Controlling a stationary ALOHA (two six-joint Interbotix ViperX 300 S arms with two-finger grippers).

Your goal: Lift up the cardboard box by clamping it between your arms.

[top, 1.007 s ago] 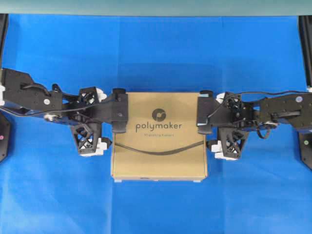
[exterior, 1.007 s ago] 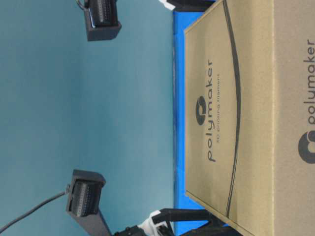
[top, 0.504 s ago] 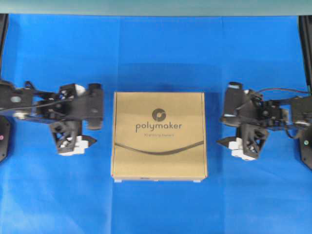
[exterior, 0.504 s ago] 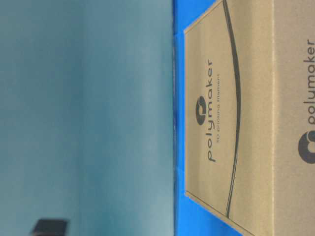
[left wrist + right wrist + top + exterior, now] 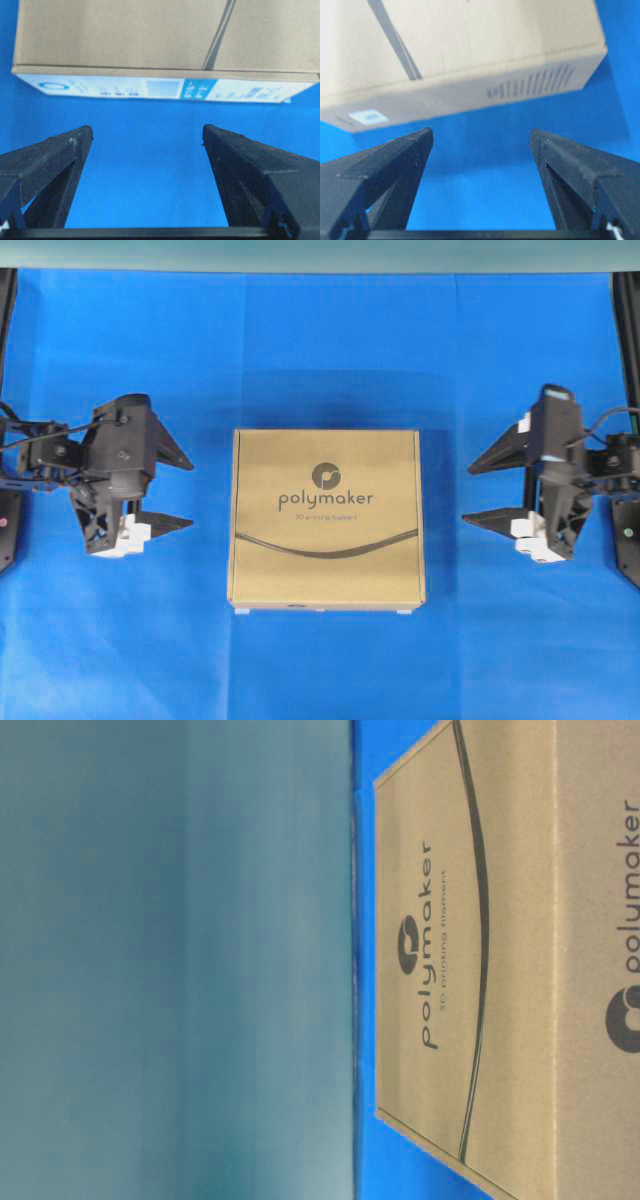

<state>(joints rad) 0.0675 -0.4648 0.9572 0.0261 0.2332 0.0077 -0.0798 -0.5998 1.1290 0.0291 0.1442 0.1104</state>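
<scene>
The tan cardboard box [image 5: 327,517] with the dark "polymaker" logo lies flat on the blue cloth in the middle of the overhead view. It fills the right of the table-level view [image 5: 500,960]. My left gripper [image 5: 188,492] is open and empty, a short way left of the box's left side. My right gripper [image 5: 468,494] is open and empty, a short way right of the box. Neither arm touches the box. The left wrist view shows the box's labelled side [image 5: 165,90] ahead of the open gripper [image 5: 147,132]. The right wrist view shows its side [image 5: 465,92] beyond the open gripper [image 5: 481,135].
The blue cloth [image 5: 320,350] covers the table. A teal wall [image 5: 320,252] runs along the back edge. Black arm bases stand at the far left [image 5: 6,530] and far right [image 5: 630,545] edges.
Both arms have pulled outward away from the box's sides and turned, so their open fingers now point at the box. The box has stayed flat in place.
</scene>
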